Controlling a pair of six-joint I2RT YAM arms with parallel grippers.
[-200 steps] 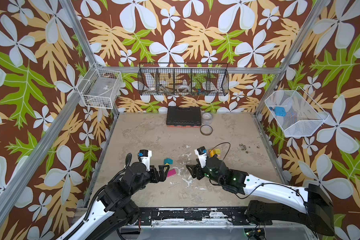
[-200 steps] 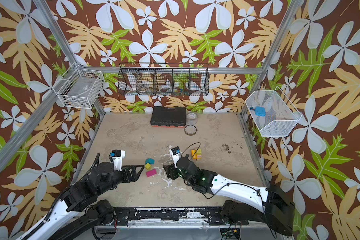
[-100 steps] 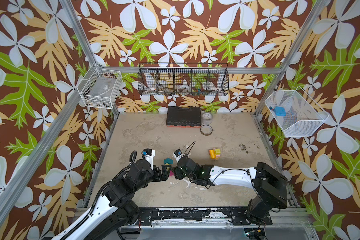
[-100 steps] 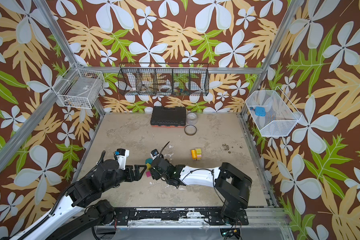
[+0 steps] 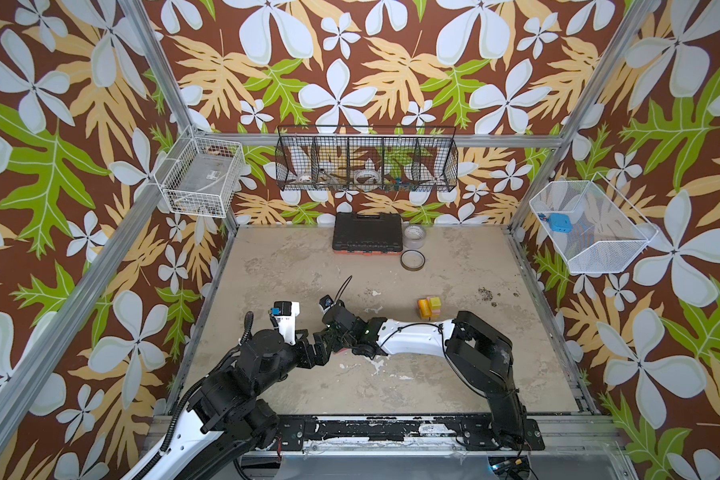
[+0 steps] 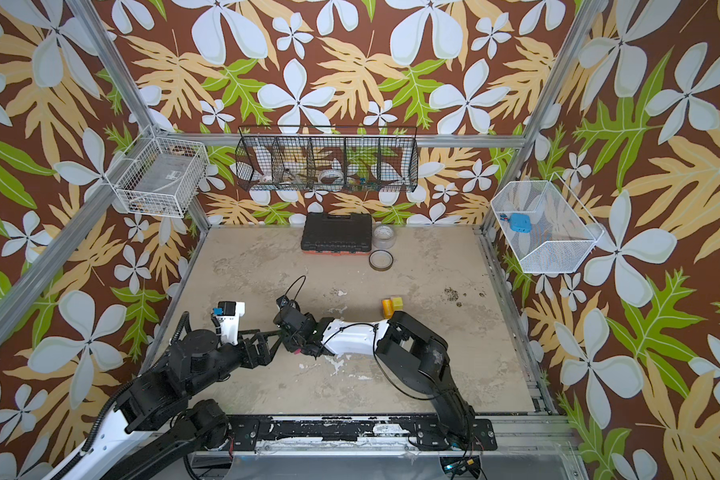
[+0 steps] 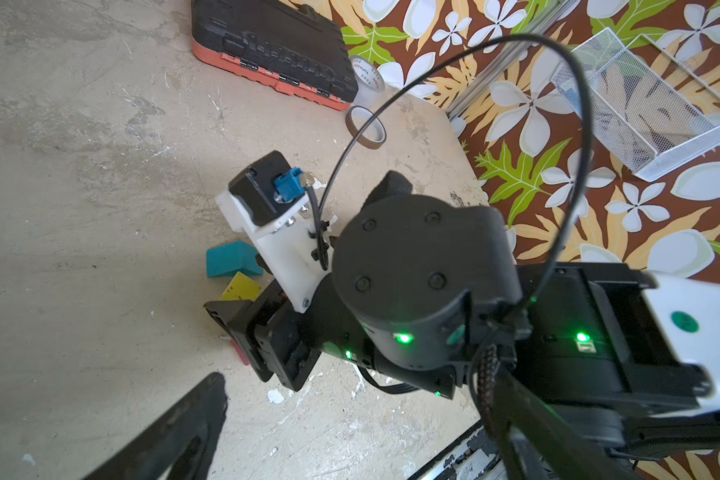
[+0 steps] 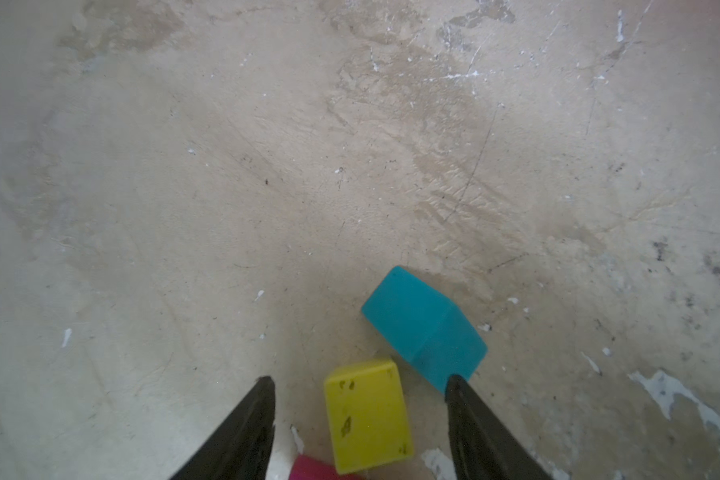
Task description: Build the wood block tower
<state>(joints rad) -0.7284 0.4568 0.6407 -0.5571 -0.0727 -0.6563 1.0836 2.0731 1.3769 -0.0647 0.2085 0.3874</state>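
Straddles yellow block (image 8: 366,415) with right claw (image 8: 360,379), released, gaps both sides; teal block (image 8: 425,328) just beside. Holds left claw (image 5: 321,348) spread.

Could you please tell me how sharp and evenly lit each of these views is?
Both top views: even, soft light, the table sharp throughout. Left wrist view: the tool case is crisp, green lights on the right arm bloom. Right wrist view: softer, darker toward one edge, the yellow block and teal block in dim shade.

Table (image 5: 462,388) | black case (image 5: 367,231) | tape ring (image 5: 412,260) | teal block (image 8: 422,328) | yellow block (image 8: 366,415)
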